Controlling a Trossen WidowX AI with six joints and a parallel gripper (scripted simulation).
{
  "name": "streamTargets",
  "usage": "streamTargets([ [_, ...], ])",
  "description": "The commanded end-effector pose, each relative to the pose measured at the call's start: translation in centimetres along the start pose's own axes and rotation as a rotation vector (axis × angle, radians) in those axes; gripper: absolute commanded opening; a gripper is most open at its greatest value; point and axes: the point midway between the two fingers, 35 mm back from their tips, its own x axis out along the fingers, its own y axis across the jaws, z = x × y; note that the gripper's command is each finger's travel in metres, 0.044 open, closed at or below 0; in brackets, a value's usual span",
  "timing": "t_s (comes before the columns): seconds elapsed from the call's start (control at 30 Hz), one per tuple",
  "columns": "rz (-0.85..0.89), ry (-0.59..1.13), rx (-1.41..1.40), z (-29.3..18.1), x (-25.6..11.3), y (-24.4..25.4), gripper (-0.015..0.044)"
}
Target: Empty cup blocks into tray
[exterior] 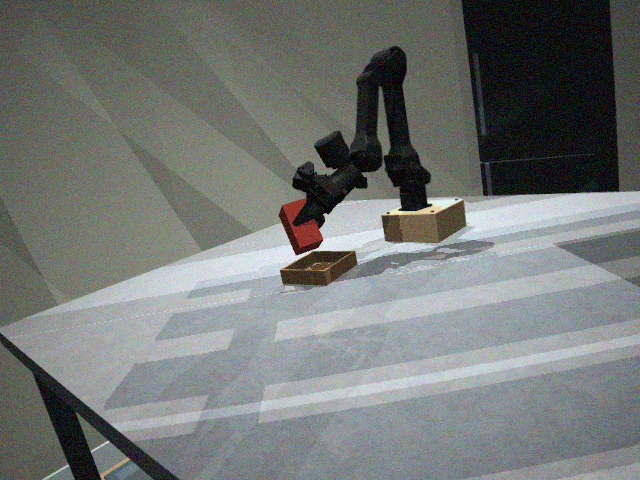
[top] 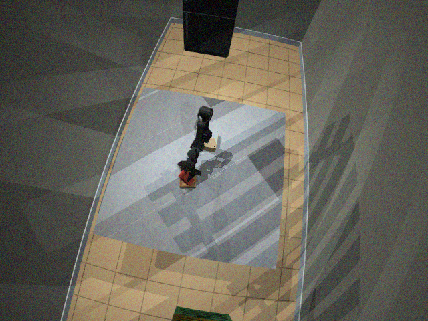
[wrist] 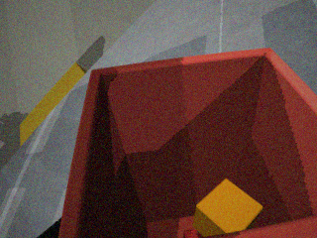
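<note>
Cup (top: 186,176) (exterior: 305,227) (wrist: 188,99) in the grasp of the gripper (top: 188,170) (exterior: 308,222), red, square-walled and clearly tilted, between the fingers. Held off the table (top: 138,207) (exterior: 413,387), just above the shallow wooden tray (top: 187,186) (exterior: 305,277), without resting on it. Inside, low in the wrist view, a yellow block (wrist: 229,205) with a small red piece (wrist: 190,233) beside it. Deeper contents partly out of sight; impossible to tell about blocks in the tray.
</note>
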Motion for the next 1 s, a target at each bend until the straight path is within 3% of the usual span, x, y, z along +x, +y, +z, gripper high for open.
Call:
streamTargets([
  [0.0, 0.006, -0.003, 0.094, 0.12, 0.13, 0.15, 0.0000],
  [0.97, 0.007, -0.001, 0.728, 0.08, 0.39, 0.21, 0.0000],
])
